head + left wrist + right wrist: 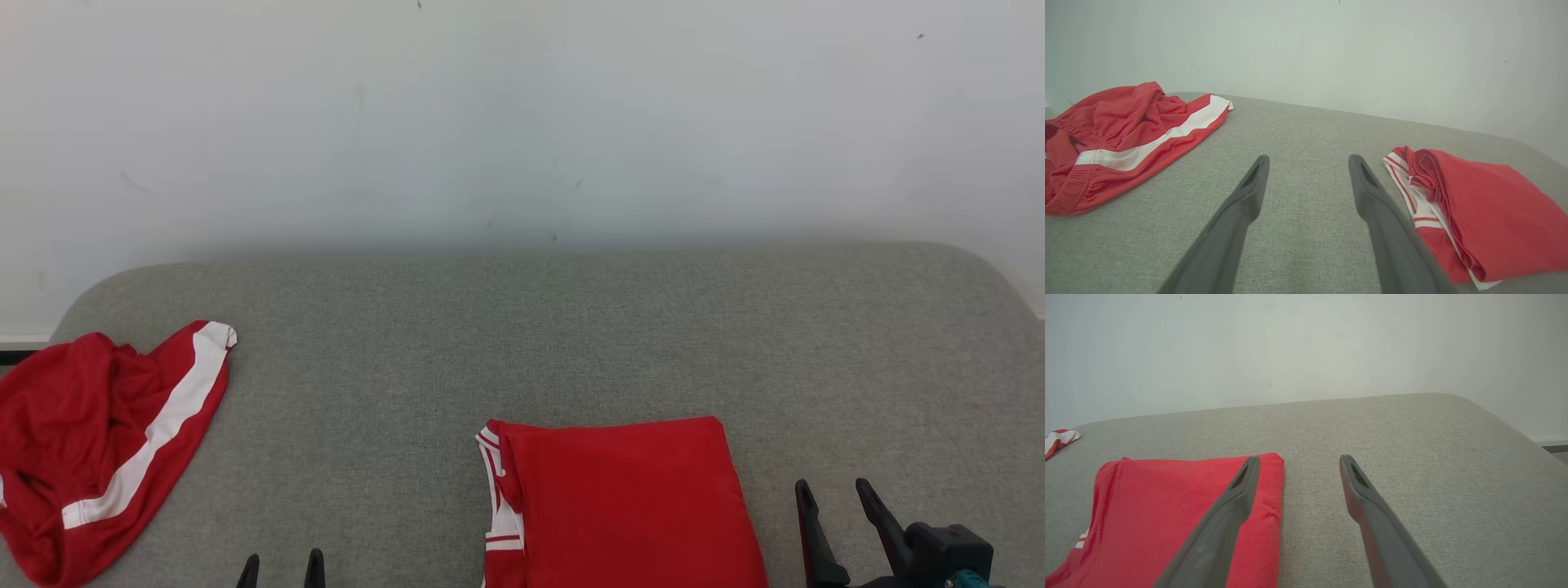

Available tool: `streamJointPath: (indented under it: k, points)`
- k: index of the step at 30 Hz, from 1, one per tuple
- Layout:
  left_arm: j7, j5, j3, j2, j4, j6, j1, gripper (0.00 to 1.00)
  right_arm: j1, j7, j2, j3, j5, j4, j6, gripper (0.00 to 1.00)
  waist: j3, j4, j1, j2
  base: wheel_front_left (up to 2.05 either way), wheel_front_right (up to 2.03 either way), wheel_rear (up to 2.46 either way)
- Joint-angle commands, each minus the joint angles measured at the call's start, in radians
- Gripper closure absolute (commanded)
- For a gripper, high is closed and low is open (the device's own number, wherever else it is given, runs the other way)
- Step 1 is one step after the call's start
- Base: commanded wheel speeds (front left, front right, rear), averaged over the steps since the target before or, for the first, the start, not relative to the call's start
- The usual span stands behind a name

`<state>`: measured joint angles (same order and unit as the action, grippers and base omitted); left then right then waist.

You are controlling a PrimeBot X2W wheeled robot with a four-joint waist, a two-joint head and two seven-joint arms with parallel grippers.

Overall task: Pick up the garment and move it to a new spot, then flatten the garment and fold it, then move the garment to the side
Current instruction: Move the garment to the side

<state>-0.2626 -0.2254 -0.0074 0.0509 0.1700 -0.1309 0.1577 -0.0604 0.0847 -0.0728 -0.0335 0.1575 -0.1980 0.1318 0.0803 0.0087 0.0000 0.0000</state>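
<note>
Red cloth in a neat rectangle sits at 6 o'clock in the head view: the garment lies flat on the grey counter, its white-trimmed edge turned to 9 o'clock. Its square shape and smooth top suggest the flattening and folding are done, which would leave only the move to the side. It lies close to the robot, probably because that is where both arms reach it easily.

Crumpled red shorts with a white stripe lie at 8 o'clock, well apart from it, at the counter's left end (perhaps waiting their turn, perhaps put aside; I cannot tell which).

Both pincers stand open and hold nothing. The left pincer shows just its tips at 7 o'clock. The right pincer is at 5 o'clock, fingers pointing toward 12. They flank the garment without touching it, which reads as a resting or ready pose.

From the right pincer the garment lies at 9 o'clock, just beside it. In the right wrist view, one finger crosses the cloth's far corner while the other is over bare counter. From the left pincer the garment lies at 3 o'clock, near, with a strip of bare counter between.
</note>
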Motion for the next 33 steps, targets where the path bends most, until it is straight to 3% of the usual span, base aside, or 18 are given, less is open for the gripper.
streamJointPath:
  k: [1, 5, 12, 17, 33]
  points:
    - [-0.003, -0.005, -0.002, -0.001, -0.001, 0.001, -0.008, 0.0, 0.014, -0.005, 0.003, -0.002, -0.008, 0.008, -0.002, 0.0, -0.002, 0.004, 0.0, 0.0, 0.0, 0.0, 0.0]
    - [-0.003, -0.01, 0.002, -0.001, 0.0, 0.001, -0.004, 0.0, 0.055, -0.067, -0.012, 0.014, 0.012, 0.0, -0.002, 0.0, -0.009, 0.003, 0.0, 0.0, 0.0, 0.0, 0.0]
    - [-0.003, -0.007, 0.003, -0.001, -0.001, 0.001, -0.016, 0.0, 0.193, -0.396, -0.028, 0.025, 0.085, -0.096, -0.002, 0.0, -0.029, 0.008, 0.0, 0.0, 0.0, 0.0, 0.0]
    - [-0.003, -0.016, -0.011, -0.001, 0.001, 0.001, -0.022, 0.0, 0.246, -0.548, -0.02, 0.015, 0.063, -0.151, -0.002, 0.0, -0.052, 0.034, 0.0, 0.0, 0.0, 0.0, 0.0]
    - [-0.003, -0.016, -0.039, -0.001, 0.0, 0.001, -0.078, 0.0, 0.33, -0.651, 0.019, -0.068, -0.02, -0.295, -0.002, 0.0, -0.14, 0.106, 0.0, 0.0, 0.0, 0.0, 0.0]
